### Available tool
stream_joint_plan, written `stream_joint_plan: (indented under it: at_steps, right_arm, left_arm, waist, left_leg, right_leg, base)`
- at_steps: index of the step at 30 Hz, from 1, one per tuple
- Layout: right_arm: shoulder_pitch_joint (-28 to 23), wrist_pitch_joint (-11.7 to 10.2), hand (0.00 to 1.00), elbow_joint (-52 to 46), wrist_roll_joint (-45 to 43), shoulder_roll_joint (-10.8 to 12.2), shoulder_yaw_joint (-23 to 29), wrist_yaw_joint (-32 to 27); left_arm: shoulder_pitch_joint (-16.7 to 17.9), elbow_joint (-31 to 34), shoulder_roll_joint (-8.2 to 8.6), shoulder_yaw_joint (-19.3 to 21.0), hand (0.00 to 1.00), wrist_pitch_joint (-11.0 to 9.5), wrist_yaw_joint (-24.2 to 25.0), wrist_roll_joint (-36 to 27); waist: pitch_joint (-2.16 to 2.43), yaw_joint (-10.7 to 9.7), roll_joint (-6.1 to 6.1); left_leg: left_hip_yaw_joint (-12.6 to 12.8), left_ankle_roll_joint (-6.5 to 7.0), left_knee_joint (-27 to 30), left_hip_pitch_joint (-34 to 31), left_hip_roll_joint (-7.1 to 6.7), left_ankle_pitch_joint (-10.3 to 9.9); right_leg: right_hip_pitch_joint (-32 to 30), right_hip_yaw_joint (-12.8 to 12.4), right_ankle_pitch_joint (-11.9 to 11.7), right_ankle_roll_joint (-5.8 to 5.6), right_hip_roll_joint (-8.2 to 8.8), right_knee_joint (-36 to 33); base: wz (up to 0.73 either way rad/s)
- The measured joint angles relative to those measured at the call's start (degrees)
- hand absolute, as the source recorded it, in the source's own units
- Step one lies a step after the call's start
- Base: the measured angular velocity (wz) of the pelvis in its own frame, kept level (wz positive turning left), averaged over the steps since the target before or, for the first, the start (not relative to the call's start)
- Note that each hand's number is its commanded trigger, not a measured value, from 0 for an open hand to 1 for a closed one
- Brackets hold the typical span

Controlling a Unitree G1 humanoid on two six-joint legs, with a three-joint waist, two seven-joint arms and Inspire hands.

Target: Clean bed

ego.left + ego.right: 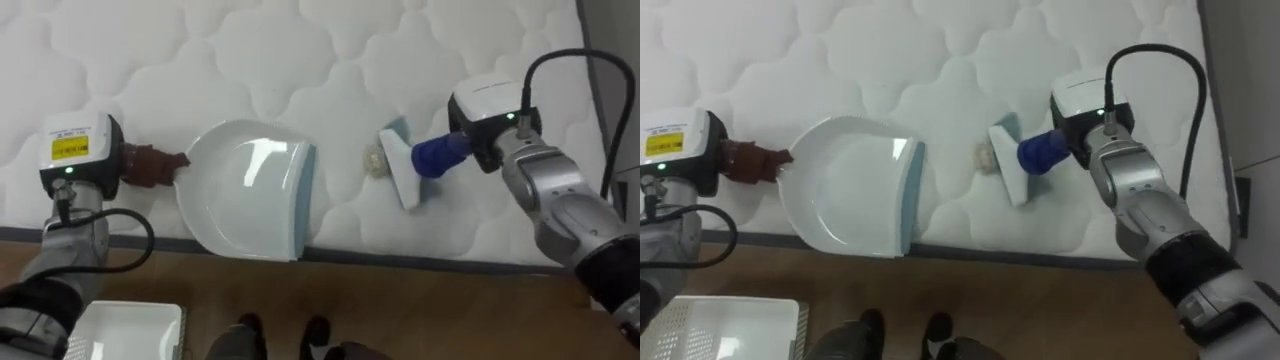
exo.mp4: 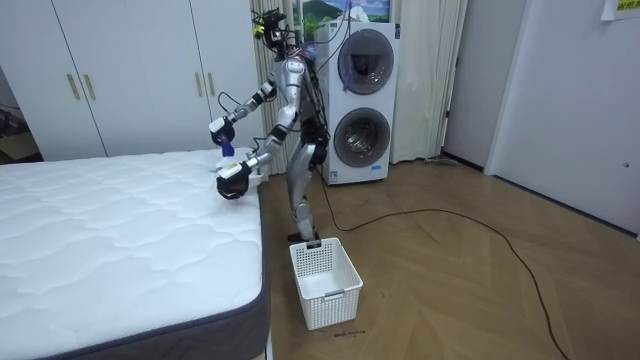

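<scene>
Room view: right hand (image 2: 218, 128) over mattress (image 2: 110, 230)

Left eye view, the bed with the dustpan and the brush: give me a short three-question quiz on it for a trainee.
1. True or false: the dustpan rests on the mattress with its open edge toward the brush.
2. What lies between the brush and the dustpan? A) a sock B) a small pale scrap C) a cup
3. Fill in: a white ____ stands on the floor beside the mattress.
Key: 1 true; 2 B; 3 basket.
</scene>
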State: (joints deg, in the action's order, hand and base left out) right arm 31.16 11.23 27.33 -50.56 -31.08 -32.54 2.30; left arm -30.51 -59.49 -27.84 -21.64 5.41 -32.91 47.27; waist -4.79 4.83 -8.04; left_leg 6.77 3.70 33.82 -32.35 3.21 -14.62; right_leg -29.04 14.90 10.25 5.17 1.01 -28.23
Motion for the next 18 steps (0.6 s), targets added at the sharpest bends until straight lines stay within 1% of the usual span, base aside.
stream_joint_plan:
  at_steps: [2, 4, 5, 7, 8, 10, 12, 16, 18]
  right_arm:
    - [-0.01, -1.18, 1.00, -1.07, 1.73, 0.30, -0.01, 0.61]
    - [-0.23, -2.92, 1.00, -3.01, 4.60, 0.82, -0.05, 1.71]
    - [-0.34, -3.28, 1.00, -3.43, 5.40, 1.05, -0.06, 1.90]
    - [-0.68, -4.25, 1.00, -3.80, 7.44, 2.52, -0.05, 2.87]
    - [-0.85, -4.24, 1.00, -3.87, 7.81, 2.73, -0.05, 2.95]
    - [-0.96, -4.23, 1.00, -4.68, 7.95, 2.75, 0.00, 4.26]
    - [-0.94, -4.25, 1.00, -5.15, 8.08, 2.83, -0.01, 4.92]
    - [-0.93, -4.26, 1.00, -5.17, 8.58, 3.80, 0.10, 5.96]
    - [-0.92, -4.26, 1.00, -5.21, 9.11, 3.94, 0.14, 6.56]
  left_arm:
    - [0.00, 0.08, 0.00, 0.06, 1.00, -0.01, 0.00, 0.83]
    - [0.00, 0.08, 0.01, 0.04, 1.00, -0.21, -0.01, 1.13]
    - [0.01, 0.08, 0.01, 0.03, 1.00, -0.31, -0.01, 1.13]
    - [0.19, 0.06, 0.05, 0.04, 1.00, -0.31, 0.00, 1.22]
    - [0.33, 0.06, 0.05, 0.04, 1.00, -0.29, 0.00, 1.35]
    - [0.89, 0.05, 0.07, 0.05, 1.00, -0.15, 0.00, 1.95]
    - [1.12, -0.08, 0.09, 0.05, 1.00, -0.07, 0.02, 1.96]
    - [1.61, -0.22, 0.10, 0.32, 1.00, -0.03, 0.99, 1.93]
    - [1.81, -0.21, 0.10, 0.68, 1.00, -0.06, 1.11, 1.93]
  waist:
    - [0.02, 0.30, 0.04]
    - [0.16, 0.35, 0.29]
    - [0.18, 0.37, 0.32]
    - [0.27, 0.35, 0.49]
    - [0.35, 0.35, 0.62]
    - [0.71, 0.35, 1.24]
    - [0.88, 0.35, 1.33]
    - [0.90, 0.15, 1.32]
    - [0.90, 0.14, 1.31]
  left_leg:
    - [0.00, 0.00, 0.07, 0.00, -0.06, 0.00]
    - [-0.01, -0.07, -0.19, -0.02, -0.19, 0.04]
    - [-0.05, -0.11, -0.29, -0.02, -0.28, 0.09]
    - [-1.02, -0.27, -0.30, -0.10, -1.00, 0.27]
    - [-1.02, -0.28, -0.29, -0.10, -1.00, 0.27]
    - [-1.01, -0.32, -0.46, -0.03, -1.08, 0.30]
    - [-1.00, -0.34, -0.67, 0.15, -1.23, 0.71]
    - [-1.32, -0.42, -1.41, 0.54, -1.79, 1.45]
    - [-1.49, -0.43, -1.60, 0.42, -1.83, 1.45]
  right_leg:
    - [-0.26, -0.30, 0.03, -0.02, 0.03, -0.45]
    - [-0.58, -0.41, 0.04, -0.01, 0.09, -0.66]
    - [-0.70, -0.46, 0.04, 0.00, 0.13, -0.75]
    - [-1.14, -0.57, 0.34, 0.25, 0.45, -1.50]
    - [-1.14, -0.57, 0.36, 0.26, 0.45, -1.50]
    - [-1.11, -0.59, 0.40, 0.33, 0.48, -1.41]
    - [-0.98, -0.62, 0.46, 0.42, 0.62, -1.41]
    - [-0.91, -0.53, 0.50, 0.49, 1.03, -1.38]
    - [-0.94, -0.37, 0.64, 0.58, 1.06, -1.40]
  base:
    - [-0.02]
    - [0.00]
    - [0.00]
    - [0.00]
    - [0.00]
    - [0.00]
    - [0.00]
    - [0.05]
    - [0.05]
